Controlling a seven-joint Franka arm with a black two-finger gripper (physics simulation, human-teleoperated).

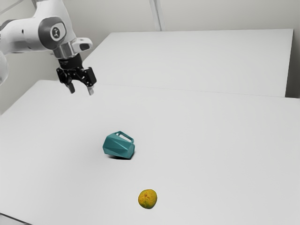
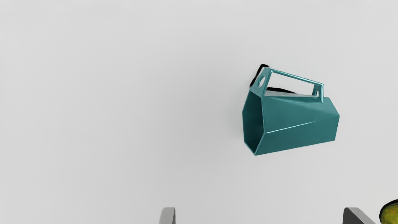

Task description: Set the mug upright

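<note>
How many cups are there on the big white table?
1. The blue-green cup lies on its side on the table, between the robot's open jaws and the yellow fruit in the exterior view. I see nothing there that could hide another.

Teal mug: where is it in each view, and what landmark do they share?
Exterior view: teal mug left of centre, on its side between the fingers and the yellow-green fruit.
Wrist view: teal mug beyond the fingertips, nearer the finger beside the fruit.
Shared landmark: the fruit, partly cut off in the wrist view.
</note>
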